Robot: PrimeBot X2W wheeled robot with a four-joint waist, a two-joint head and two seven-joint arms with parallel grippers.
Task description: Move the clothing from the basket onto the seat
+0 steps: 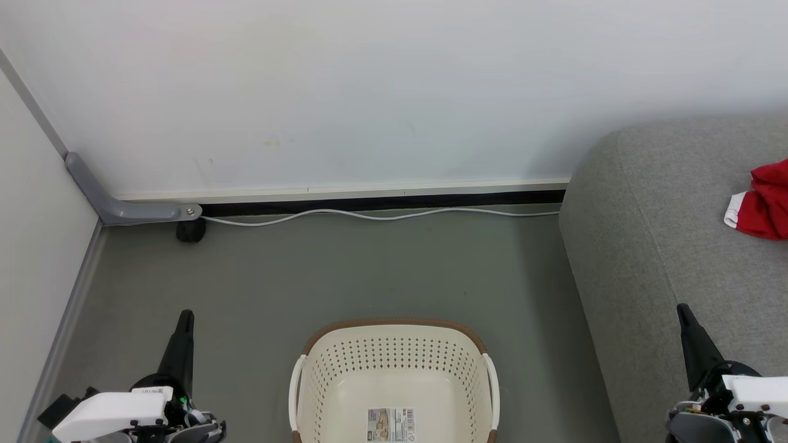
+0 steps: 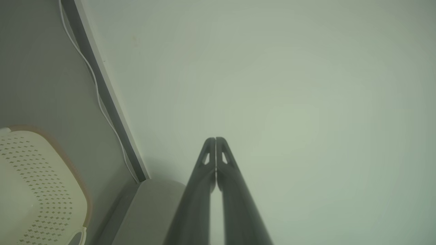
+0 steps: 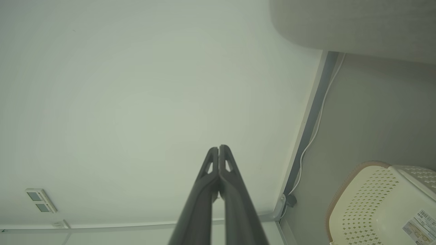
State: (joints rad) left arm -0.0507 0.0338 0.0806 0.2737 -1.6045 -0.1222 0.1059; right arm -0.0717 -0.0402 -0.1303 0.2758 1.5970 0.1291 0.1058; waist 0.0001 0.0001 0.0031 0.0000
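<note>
Left claw [image 1: 184, 317]: low at the left of the head view, above the floor [image 1: 345, 277]. Its two dark fingers are pressed fully together with nothing between them, and it stands well apart from the basket.
Right claw [image 1: 683, 309]: low at the right of the head view, seen against the seat's side. Its fingers are closed tip to tip and it holds nothing.
Clothing [image 1: 765, 206]: a red garment with a white-trimmed edge lies bunched on top of the seat, cut off by the right edge of the head view.
Basket [image 1: 394, 324]: on the floor between the two claws and left of the seat, with a printed label [image 1: 391, 424] on its bottom.
Seat [image 1: 646, 209]: grey with a rounded corner, reaching back to the wall [image 1: 369, 92].
Cable [image 1: 375, 215]: white, running along the foot of the wall.
</note>
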